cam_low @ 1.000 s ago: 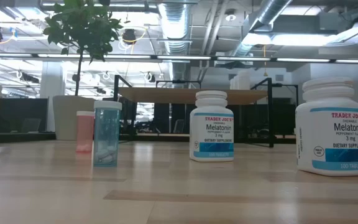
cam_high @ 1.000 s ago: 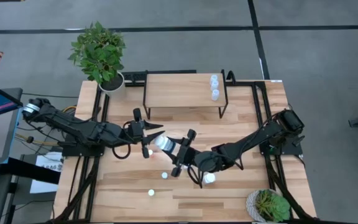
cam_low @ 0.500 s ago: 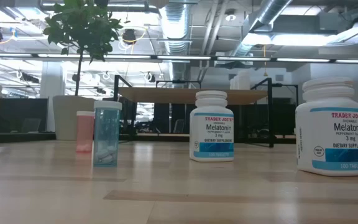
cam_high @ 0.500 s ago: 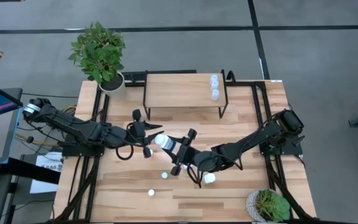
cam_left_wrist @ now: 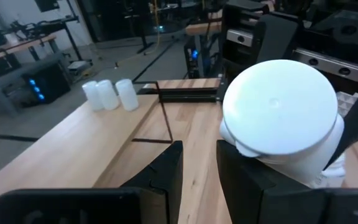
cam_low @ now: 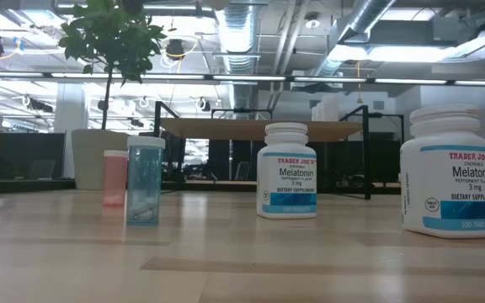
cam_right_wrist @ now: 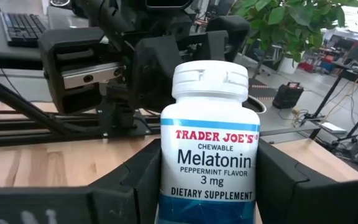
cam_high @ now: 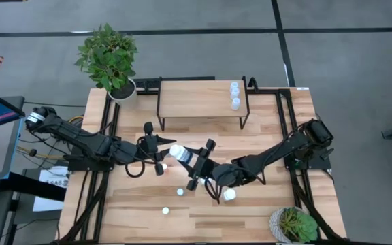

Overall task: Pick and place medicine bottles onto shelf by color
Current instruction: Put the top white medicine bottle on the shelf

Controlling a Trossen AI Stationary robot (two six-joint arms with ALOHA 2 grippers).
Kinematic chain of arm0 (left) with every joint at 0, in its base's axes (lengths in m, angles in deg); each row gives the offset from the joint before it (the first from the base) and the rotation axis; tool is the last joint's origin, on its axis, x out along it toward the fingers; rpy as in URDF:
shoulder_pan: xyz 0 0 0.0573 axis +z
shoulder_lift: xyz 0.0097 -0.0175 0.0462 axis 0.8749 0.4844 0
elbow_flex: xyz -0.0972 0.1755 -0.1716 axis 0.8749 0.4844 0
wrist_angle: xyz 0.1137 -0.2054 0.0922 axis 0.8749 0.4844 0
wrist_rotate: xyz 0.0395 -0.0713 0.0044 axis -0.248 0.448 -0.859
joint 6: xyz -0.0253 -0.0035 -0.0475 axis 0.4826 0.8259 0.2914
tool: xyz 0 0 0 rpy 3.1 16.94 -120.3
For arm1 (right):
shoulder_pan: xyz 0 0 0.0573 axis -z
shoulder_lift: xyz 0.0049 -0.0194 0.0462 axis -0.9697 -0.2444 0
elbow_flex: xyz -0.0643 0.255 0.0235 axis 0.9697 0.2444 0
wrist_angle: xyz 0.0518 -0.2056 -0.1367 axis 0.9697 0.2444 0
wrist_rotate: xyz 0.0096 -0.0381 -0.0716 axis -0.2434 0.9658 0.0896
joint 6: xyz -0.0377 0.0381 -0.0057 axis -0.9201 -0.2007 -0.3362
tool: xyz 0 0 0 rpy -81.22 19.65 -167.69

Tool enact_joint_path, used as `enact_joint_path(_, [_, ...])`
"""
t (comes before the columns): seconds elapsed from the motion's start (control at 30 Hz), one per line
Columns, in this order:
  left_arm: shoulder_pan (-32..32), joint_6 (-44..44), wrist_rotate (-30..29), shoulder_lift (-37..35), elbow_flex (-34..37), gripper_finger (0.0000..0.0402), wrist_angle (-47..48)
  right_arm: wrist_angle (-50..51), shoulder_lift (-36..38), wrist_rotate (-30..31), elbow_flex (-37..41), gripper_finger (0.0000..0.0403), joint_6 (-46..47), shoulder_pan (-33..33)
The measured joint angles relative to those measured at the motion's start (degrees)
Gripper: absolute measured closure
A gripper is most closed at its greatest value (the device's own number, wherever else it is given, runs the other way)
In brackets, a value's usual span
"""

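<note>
A white medicine bottle (cam_right_wrist: 207,155) with a blue-banded label hangs above the middle of the table, with my right gripper (cam_high: 186,158) shut on it. Its white cap (cam_left_wrist: 279,111) faces my left gripper (cam_left_wrist: 199,149), which stands just to the left of it in the high view (cam_high: 162,145). The left fingers are a little apart with nothing between them. The shelf (cam_high: 196,99) stands at the far side on thin black legs, with three white bottles (cam_high: 235,95) at its right end. More bottles stand on the table: white ones (cam_low: 286,171) (cam_low: 450,172), a blue one (cam_low: 145,192) and a pink one (cam_low: 114,177). My right gripper pinches the bottle's labelled body (cam_right_wrist: 166,180) between its two fingers, one on each side. The fingers come about level from the table's right and lie along the bottle. The bottle is lifted clear, and its cap end sticks out past the fingertips. My left gripper has one finger (cam_left_wrist: 247,168) right beside the bottle's cap end; whether it touches, I cannot tell.
A potted plant (cam_high: 107,58) stands at the far left corner and another (cam_high: 295,224) at the near right. Small white-capped bottles (cam_high: 180,192) (cam_high: 165,211) and a larger one (cam_high: 230,194) stand on the near half of the table.
My left gripper has turned a little at the wrist next to the bottle's cap and has hardly shifted. My right gripper and the bottle have stayed where they were.
</note>
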Motion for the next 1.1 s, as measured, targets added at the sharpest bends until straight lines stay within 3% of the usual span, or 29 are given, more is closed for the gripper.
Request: enact_joint_path(1.1, [0.6,0.1,-0.1,0.4,0.1,0.0313,-4.5,4.9,-0.2,-0.9,0.0,0.0175,4.9,0.9])
